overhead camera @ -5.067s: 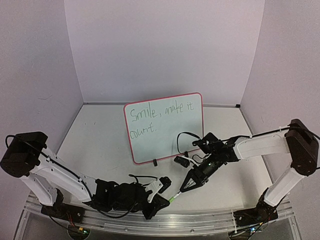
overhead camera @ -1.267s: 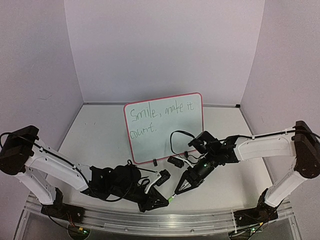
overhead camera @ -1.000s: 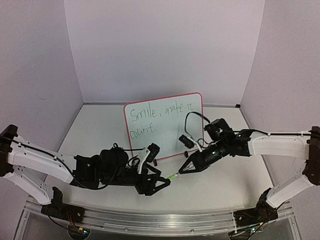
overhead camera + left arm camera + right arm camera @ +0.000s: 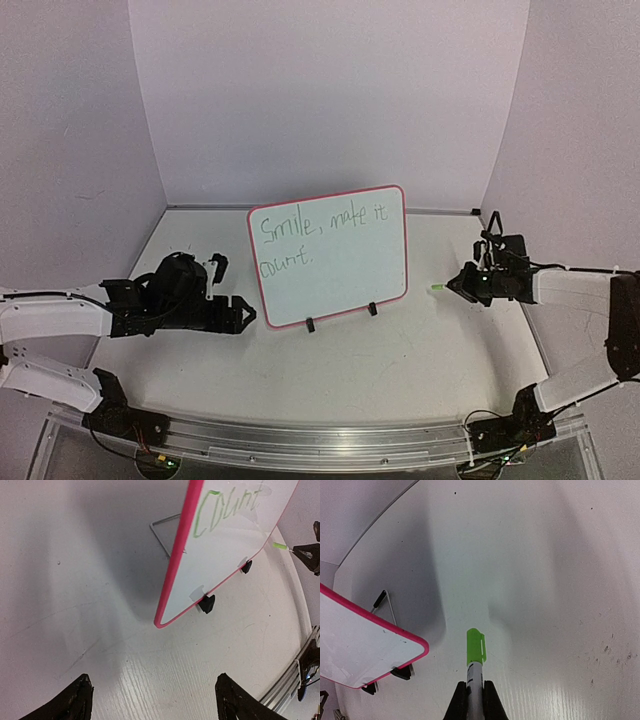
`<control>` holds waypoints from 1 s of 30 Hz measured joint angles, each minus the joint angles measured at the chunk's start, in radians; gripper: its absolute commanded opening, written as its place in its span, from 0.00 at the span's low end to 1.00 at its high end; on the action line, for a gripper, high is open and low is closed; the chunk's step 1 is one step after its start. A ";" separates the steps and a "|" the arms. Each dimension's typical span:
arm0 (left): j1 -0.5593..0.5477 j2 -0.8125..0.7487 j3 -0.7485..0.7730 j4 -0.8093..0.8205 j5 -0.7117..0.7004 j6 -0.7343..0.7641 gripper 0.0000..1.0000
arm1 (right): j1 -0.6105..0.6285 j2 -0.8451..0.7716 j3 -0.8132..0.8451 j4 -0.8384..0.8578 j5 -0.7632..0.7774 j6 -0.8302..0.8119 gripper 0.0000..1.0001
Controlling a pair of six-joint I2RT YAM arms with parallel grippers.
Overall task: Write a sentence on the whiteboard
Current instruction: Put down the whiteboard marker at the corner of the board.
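Whiteboard: the whiteboard [image 4: 328,255] stands on its long edge at the middle of the table [image 4: 400,360], leaning back, on two black clip feet [image 4: 206,602] with a wire stand [image 4: 162,532] behind it.
Sentence: the sentence [image 4: 320,225] is written in thin green letters in two lines on the upper left of the board's face; the left wrist view catches only the word "count".
Left claw: the left gripper [image 4: 243,318] sits low over the table, its jaws spread wide with nothing between them.
Board to left claw: the board's lower left corner is just beside the fingertips and ahead of them, apart, not touching.
Right claw: the right gripper [image 4: 455,285] is pressed together on the green marker [image 4: 475,652], whose green end sticks out past the fingertips.
Board to right claw: the board is to the left of this claw, near but apart; the marker's green end points toward the board's right edge above bare table. In the right wrist view only the board's lower right corner shows.
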 measured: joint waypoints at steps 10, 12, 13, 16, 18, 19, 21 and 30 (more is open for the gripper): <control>0.202 0.044 -0.019 -0.004 0.107 0.024 0.84 | -0.075 0.193 0.101 0.128 -0.008 -0.027 0.26; 0.244 0.061 -0.020 -0.004 0.121 0.042 0.84 | -0.094 0.224 0.110 0.132 -0.006 -0.041 0.35; 0.265 0.070 -0.020 -0.004 0.129 0.053 0.84 | -0.101 0.237 0.112 0.134 -0.003 -0.046 0.40; 0.336 0.093 -0.019 0.000 0.143 0.083 0.85 | -0.118 0.270 0.122 0.134 0.010 -0.058 0.57; 0.391 0.106 -0.019 0.009 0.148 0.100 0.85 | -0.122 0.279 0.130 0.131 0.016 -0.066 0.67; 0.427 0.112 -0.019 0.019 0.154 0.107 0.85 | -0.123 0.280 0.137 0.128 0.021 -0.071 0.70; 0.484 0.122 -0.017 0.039 0.162 0.121 0.85 | -0.123 0.280 0.155 0.121 0.036 -0.080 0.97; 0.736 0.172 0.014 0.165 0.193 0.170 0.88 | -0.149 0.248 0.185 0.082 0.109 -0.154 0.98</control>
